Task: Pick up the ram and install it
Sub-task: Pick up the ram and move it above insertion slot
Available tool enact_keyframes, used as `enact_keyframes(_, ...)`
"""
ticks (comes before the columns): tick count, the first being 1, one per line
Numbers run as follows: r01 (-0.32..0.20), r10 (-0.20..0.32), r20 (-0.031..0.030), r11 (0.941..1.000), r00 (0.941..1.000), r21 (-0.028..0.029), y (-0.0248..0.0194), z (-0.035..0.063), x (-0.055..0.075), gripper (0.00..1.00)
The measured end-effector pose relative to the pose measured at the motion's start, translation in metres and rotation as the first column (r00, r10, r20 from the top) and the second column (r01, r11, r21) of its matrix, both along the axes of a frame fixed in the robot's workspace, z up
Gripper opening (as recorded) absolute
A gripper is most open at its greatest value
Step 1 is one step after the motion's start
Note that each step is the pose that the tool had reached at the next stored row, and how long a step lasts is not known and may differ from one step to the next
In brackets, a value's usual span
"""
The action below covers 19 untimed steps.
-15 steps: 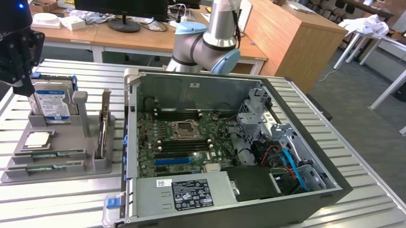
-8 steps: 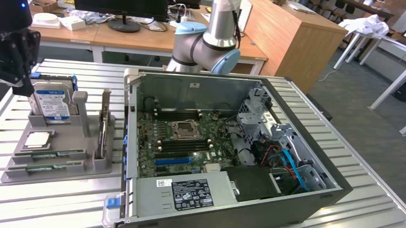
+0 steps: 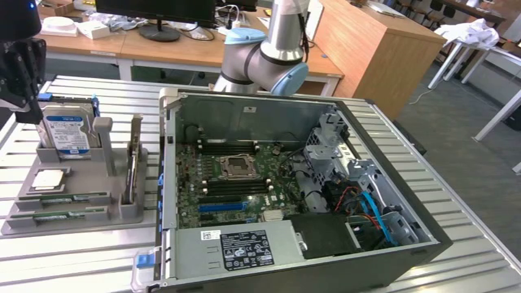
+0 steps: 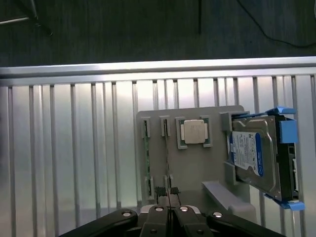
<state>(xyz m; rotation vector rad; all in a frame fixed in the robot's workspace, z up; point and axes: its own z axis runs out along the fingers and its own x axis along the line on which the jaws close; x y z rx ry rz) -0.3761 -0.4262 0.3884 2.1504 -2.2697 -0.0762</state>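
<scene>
Partly cropped, gripper [image 4: 169, 197] clenched on nothing above gray tray [image 4: 197, 170]; ram sticks [image 4: 146, 158] edge-on, chips unreadable; bare slatted table [image 3: 73, 262] on tray's near side.

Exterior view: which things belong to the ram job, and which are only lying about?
For the job: ram sticks in the gray tray, motherboard.
Lying about: hard drive, processor chip, monitor.

Silver-grey arm [image 3: 281, 36] with pale blue joint caps; black gripper [image 4: 168, 193] (silver screws)
</scene>
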Motion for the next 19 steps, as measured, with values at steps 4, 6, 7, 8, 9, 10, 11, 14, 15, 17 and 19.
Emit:
enact_keyframes(4, -0.007, 0.007, 0.0000, 1.0000, 1.0000, 0.0000, 0.0000, 0.0000, 0.0000, 0.10)
enact_keyframes(6, -0.007, 0.007, 0.0000, 1.0000, 1.0000, 0.0000, 0.0000, 0.0000, 0.0000, 0.10)
enact_keyframes(7, -0.007, 0.007, 0.0000, 1.0000, 1.0000, 0.0000, 0.0000, 0.0000, 0.0000, 0.10)
enact_keyframes(8, -0.007, 0.007, 0.0000, 1.0000, 1.0000, 0.0000, 0.0000, 0.0000, 0.0000, 0.10)
enact_keyframes(9, -0.007, 0.007, 0.0000, 1.0000, 1.0000, 0.0000, 0.0000, 0.0000, 0.0000, 0.10)
enact_keyframes(10, -0.007, 0.007, 0.0000, 1.0000, 1.0000, -0.0001, 0.0000, 0.0000, 0.0000, 0.11)
enact_keyframes(11, -0.007, 0.007, 0.0000, 1.0000, 1.0000, 0.0000, 0.0000, 0.0000, 0.0000, 0.16)
enact_keyframes(14, -0.007, 0.007, 0.0000, 1.0000, 1.0000, 0.0000, 0.0000, 0.0000, 0.0000, 0.23)
enact_keyframes(15, -0.007, 0.007, 0.0000, 1.0000, 1.0000, 0.0000, 0.0000, 0.0000, 0.0000, 0.30)
enact_keyframes(17, -0.007, 0.007, 0.0000, 1.0000, 1.0000, 0.0000, 0.0000, 0.0000, 0.0000, 0.30)
enact_keyframes(19, -0.007, 0.007, 0.0001, 1.0000, 1.0000, 0.0000, 0.0000, 0.0000, 0.0000, 0.30)
